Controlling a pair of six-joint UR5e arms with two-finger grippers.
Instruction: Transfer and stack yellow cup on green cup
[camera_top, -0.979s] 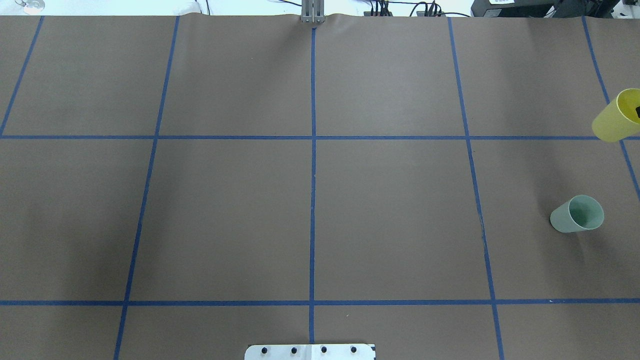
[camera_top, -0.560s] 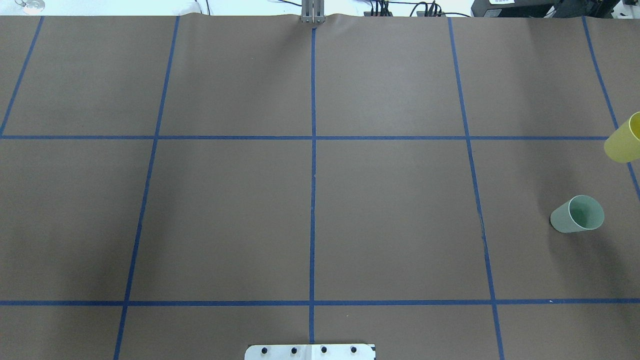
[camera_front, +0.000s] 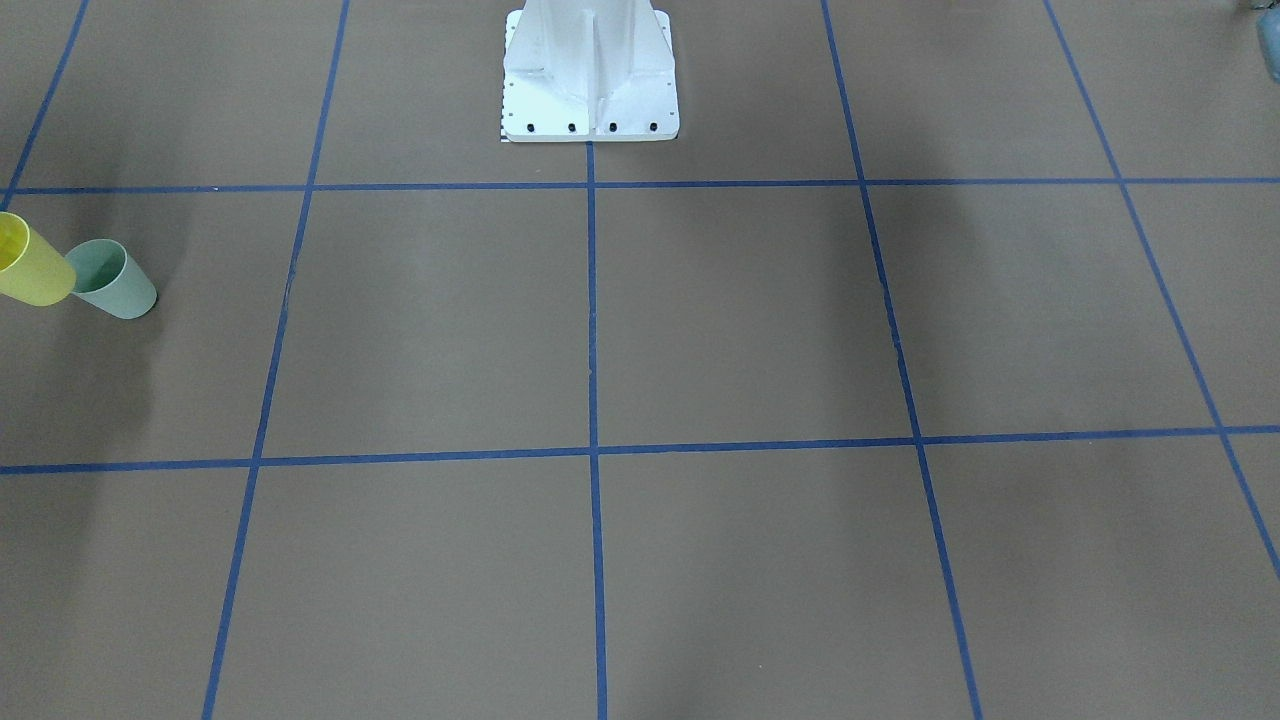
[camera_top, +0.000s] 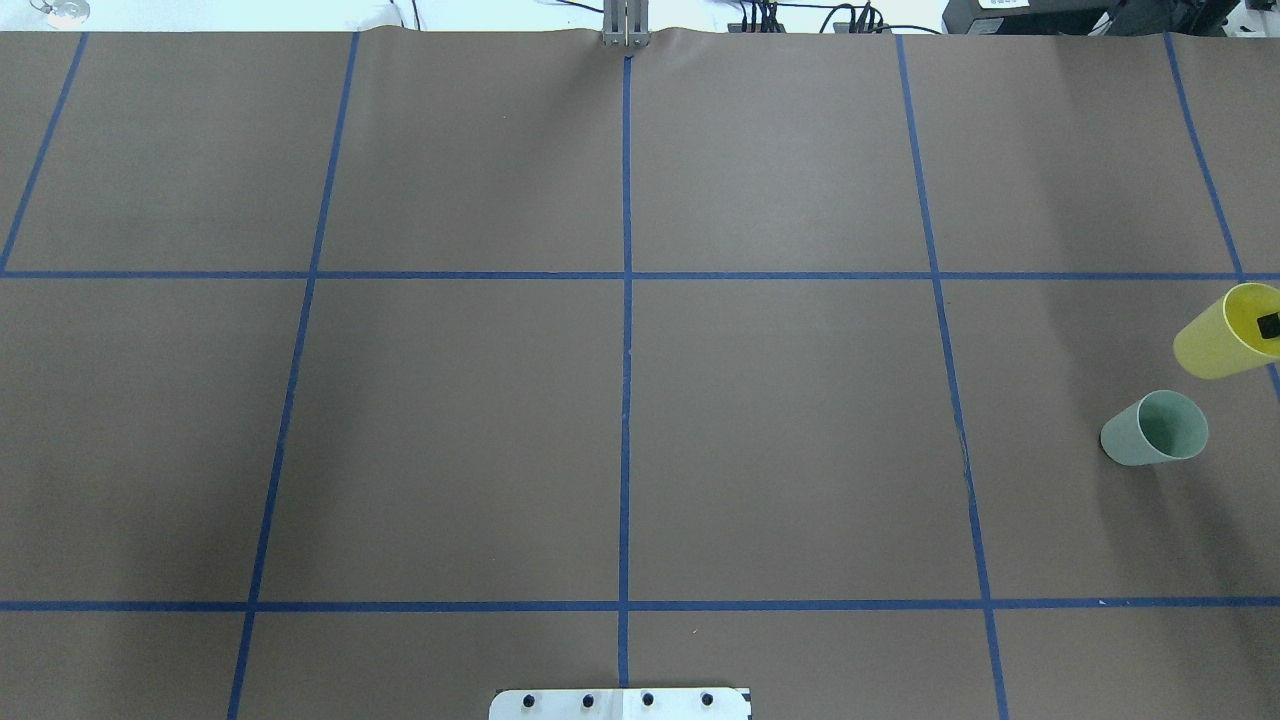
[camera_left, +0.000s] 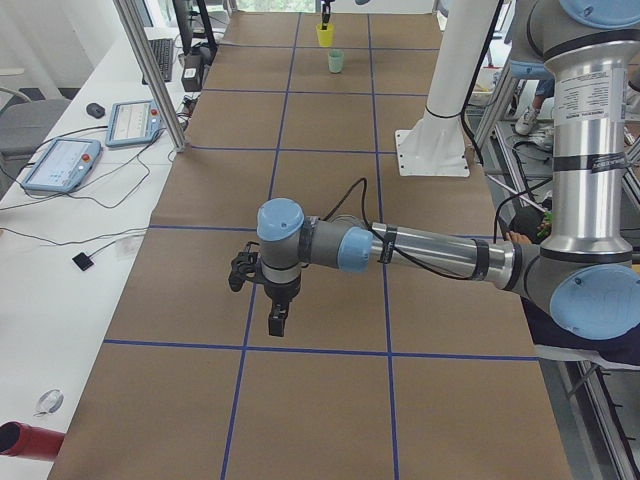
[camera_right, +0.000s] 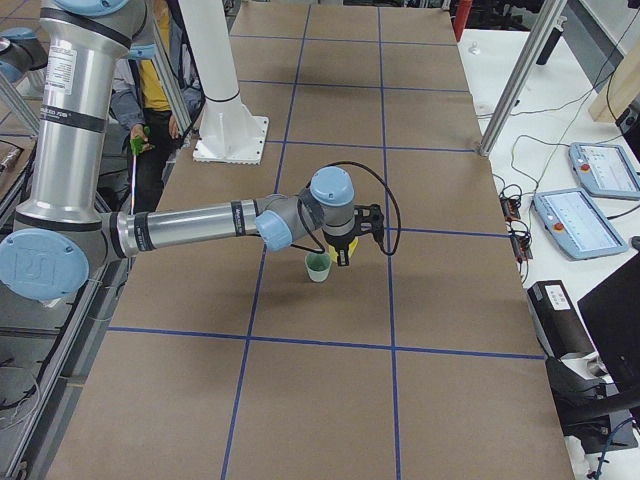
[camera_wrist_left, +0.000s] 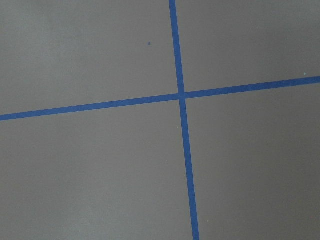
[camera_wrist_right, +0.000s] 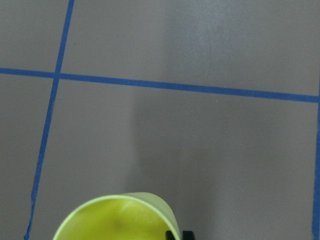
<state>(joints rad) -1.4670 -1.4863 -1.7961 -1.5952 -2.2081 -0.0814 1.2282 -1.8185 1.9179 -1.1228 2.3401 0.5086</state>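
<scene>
Overhead exterior, against the frame 1.0 s earlier: the yellow cup (camera_top: 1215, 345) had travelled from beyond the far cross line toward the robot's side. It now hung just beside the green cup (camera_top: 1150, 430), on that cup's far side and a little nearer the surface's right end. At 0.6 s earlier it was half out of view; now nearly all of it showed. The green cup had not shifted.

Count: 2 cups, 1 yellow and 1 green. 2 arms. 1 white pedestal base (camera_front: 590, 100) at the robot's long edge.

Both cups were smooth matte plastic, tapered, wider at the rim, with no handle and mouth up. The green one stood on the surface (camera_top: 780, 420) toward its right end, roughly midway between the long edges. The surface was flat brown paper, slightly rippled at its far edge. Glossy blue tape lines (camera_top: 626, 400) gridded it, with 5 running away from the robot and 2 crossing them in this view.

The right gripper (camera_right: 341, 252) was black, on a silver tube arm with blue-grey joint caps. 1 fingertip (camera_top: 1268, 325) sat inside the yellow rim, pinching the cup wall. No view showed the cup's base meeting the paper.

The left gripper (camera_left: 276, 320) hung over the surface toward the left end, well apart from both cups. I could not tell whether its fingers were spread or pressed together. Its wrist camera showed only paper and 2 crossing tape lines.
</scene>
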